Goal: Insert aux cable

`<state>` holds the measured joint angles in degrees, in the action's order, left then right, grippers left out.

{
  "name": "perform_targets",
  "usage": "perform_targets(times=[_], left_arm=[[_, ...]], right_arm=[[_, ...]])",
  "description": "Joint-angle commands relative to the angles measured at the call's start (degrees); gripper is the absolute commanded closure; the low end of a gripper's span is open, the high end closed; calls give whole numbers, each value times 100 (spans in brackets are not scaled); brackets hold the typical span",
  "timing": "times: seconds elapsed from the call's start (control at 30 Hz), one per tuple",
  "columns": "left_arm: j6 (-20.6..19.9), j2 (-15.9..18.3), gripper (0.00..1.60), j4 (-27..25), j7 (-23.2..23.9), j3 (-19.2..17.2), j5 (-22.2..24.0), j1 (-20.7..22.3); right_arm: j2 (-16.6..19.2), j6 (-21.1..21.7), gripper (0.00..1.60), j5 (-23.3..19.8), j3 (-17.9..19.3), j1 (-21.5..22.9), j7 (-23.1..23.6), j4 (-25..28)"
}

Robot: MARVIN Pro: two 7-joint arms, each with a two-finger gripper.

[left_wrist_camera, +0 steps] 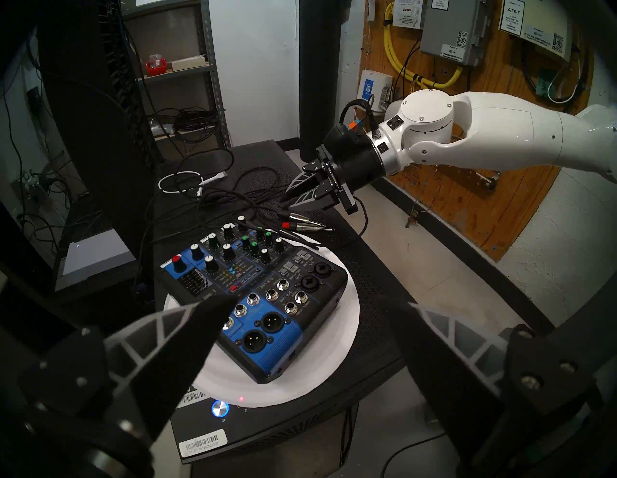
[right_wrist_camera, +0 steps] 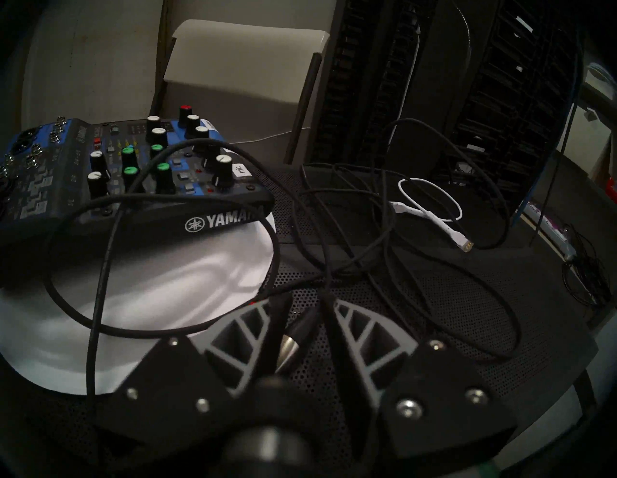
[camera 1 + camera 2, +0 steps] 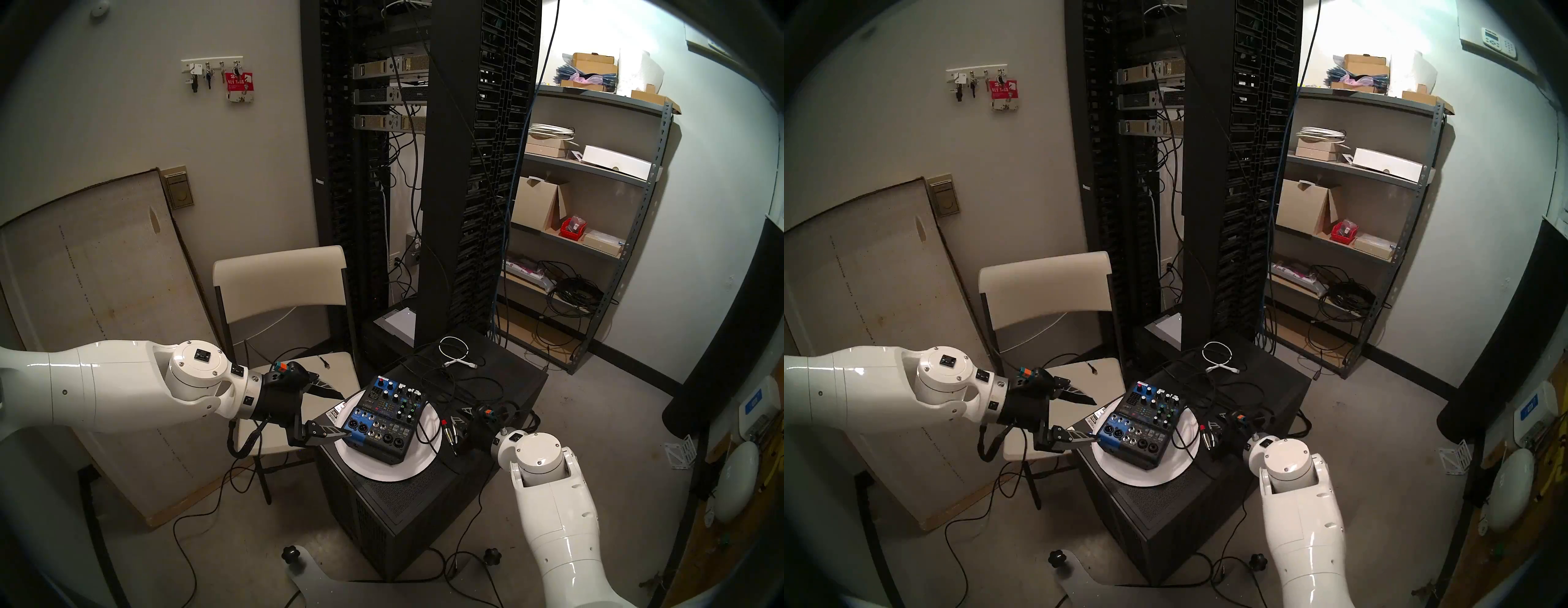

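Observation:
The aux cable's slim dark plug (image 1: pixel 309 218) with its silver pin lies on the black cabinet top, right of the blue and black mixer (image 3: pixel 388 418). A like plug with a red ring (image 1: pixel 305 228) lies beside it. My right gripper (image 1: pixel 286 203) is low over the cabinet, its fingers drawn close on either side of the aux plug (image 2: pixel 293 333), pin pointing toward the wrist. The thin black cable loops over the mixer (image 2: pixel 133 173). My left gripper (image 3: pixel 345 416) is open and empty at the mixer's left edge.
The mixer sits on a white round disc (image 3: pixel 382 469) on the black perforated cabinet (image 3: pixel 424 501). A white coiled cable (image 3: pixel 456 352) and loose black cables lie behind. A folding chair (image 3: pixel 280 288) stands at left, a server rack (image 3: pixel 441 170) behind, shelves (image 3: pixel 594 212) at right.

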<state>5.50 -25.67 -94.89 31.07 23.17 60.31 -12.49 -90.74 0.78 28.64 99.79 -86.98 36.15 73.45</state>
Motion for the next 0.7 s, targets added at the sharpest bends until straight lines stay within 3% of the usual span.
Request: perform_targets(times=[0.0,0.3,0.47,0.67], left_arm=[[19,-8,0,0,3,-65,0,73],[19,-8,0,0,3,-64,1,74],[19,-8,0,0,2,-64,1,75],[19,-9,0,-1,1,-63,1,75]], right_arm=[[15,59,41,26,-31,191,16,-2],[42,90,44,60,-22,231,-12,-97],[72,-19,61,85,-22,395,-124,-391],[99,-88,68,109,-59,589,-194,-652]])
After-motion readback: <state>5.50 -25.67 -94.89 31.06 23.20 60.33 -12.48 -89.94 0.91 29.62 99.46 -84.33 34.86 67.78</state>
